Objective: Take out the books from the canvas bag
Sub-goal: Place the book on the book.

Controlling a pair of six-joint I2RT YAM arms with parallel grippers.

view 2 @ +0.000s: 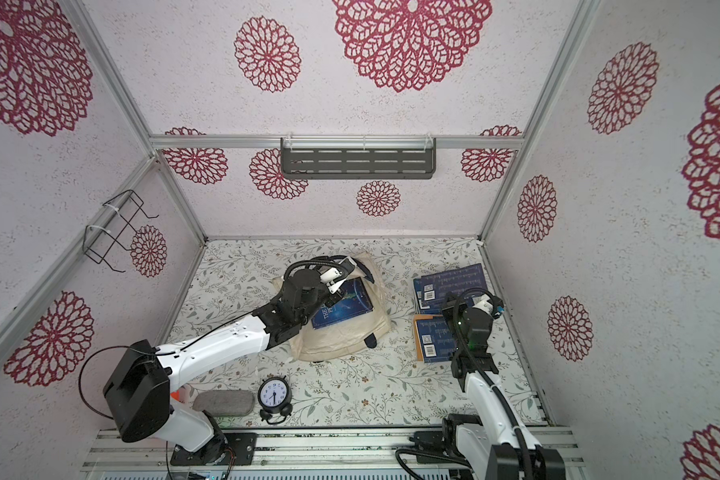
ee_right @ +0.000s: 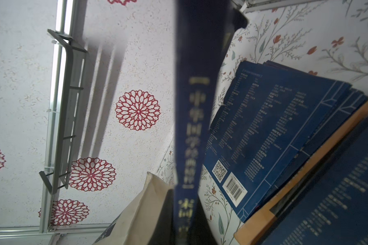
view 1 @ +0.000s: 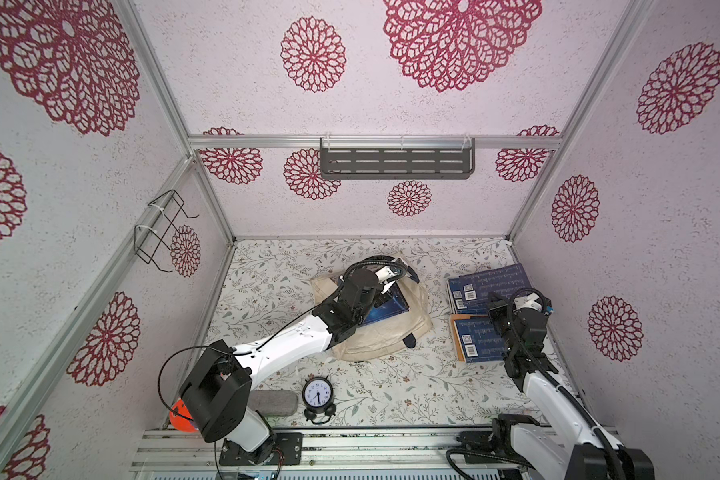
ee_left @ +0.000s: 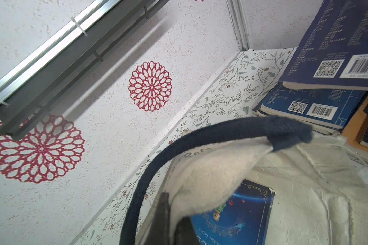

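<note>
Cream, coarse-woven cloth bunches in the left pincer (ee_left: 173,206). Its dark jaws are pressed together on a fold at the mouth of the large floppy canvas bag (view 1: 385,338) and hold that flap raised. One of the bag's two thick navy strap handles (ee_left: 221,129) arches just beside this pincer. The second handle (view 1: 409,341) lies slack at the bag's opposite edge, well away from it.

Directly beneath the raised flap, one glossy deep-blue picture book (view 2: 344,305) with gold ornament at its corners lies flat on the canvas, partly covered by the cloth.

The right pincer (ee_right: 184,212) is clamped on one thin navy book (ee_right: 191,106), held so that its narrow spine, with blurred gold lettering, faces the wrist camera.

Just beside and below this pincer, two piles of thin rectangular books rest on the leaf-and-flower printed tabletop (view 1: 412,386). One is a fanned pile of matte navy covers (view 1: 489,284) with pale text, QR squares and white barcodes. In the second pile (view 1: 479,343), an orange-tan cover shows under a navy one. How many books lie in each pile cannot be told.

Well apart from both pincers, near the left arm's base, stand one round black twin-bell alarm clock (view 1: 318,395) and one grey oblong felt pouch (view 1: 276,402). One slotted grey metal shelf (view 1: 395,163) hangs on the back wall, and one black wire rack (view 1: 163,230) on a side wall.
</note>
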